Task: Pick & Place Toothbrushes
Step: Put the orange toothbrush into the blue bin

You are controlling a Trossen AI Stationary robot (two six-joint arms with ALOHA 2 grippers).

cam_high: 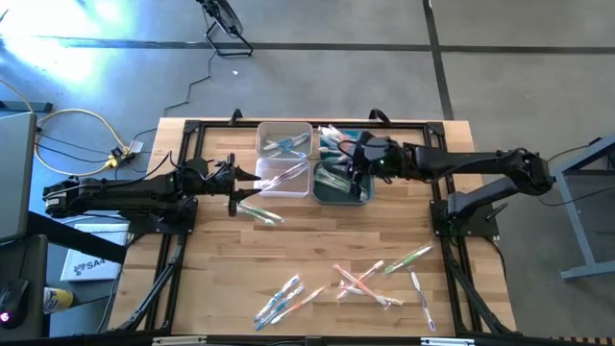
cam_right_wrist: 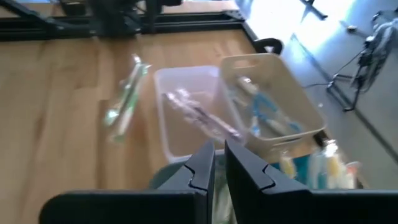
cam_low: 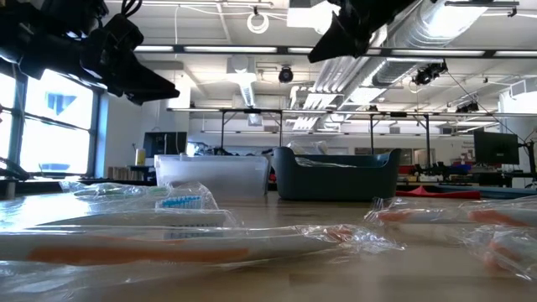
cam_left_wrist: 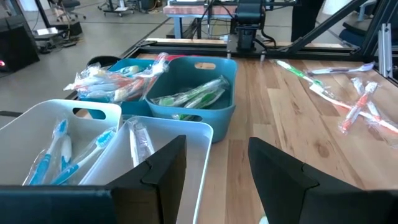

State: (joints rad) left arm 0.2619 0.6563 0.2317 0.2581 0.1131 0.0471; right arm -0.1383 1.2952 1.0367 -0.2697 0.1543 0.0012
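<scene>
Loose toothbrushes (cam_high: 360, 280) lie flat near the table's (cam_high: 317, 240) front edge, pointing every which way. Left gripper (cam_high: 231, 183) gapes empty; right gripper (cam_high: 348, 154) nearly closed on something, over the bins (cam_high: 342, 183).

You are seeing two white bins (cam_high: 284, 140) sitting just beside two teal bins (cam_high: 344, 188) at the far edge of the wooden surface (cam_high: 317, 250).

Two dark jointed arms, blocky black pincer fingers (cam_left_wrist: 280, 177)
</scene>
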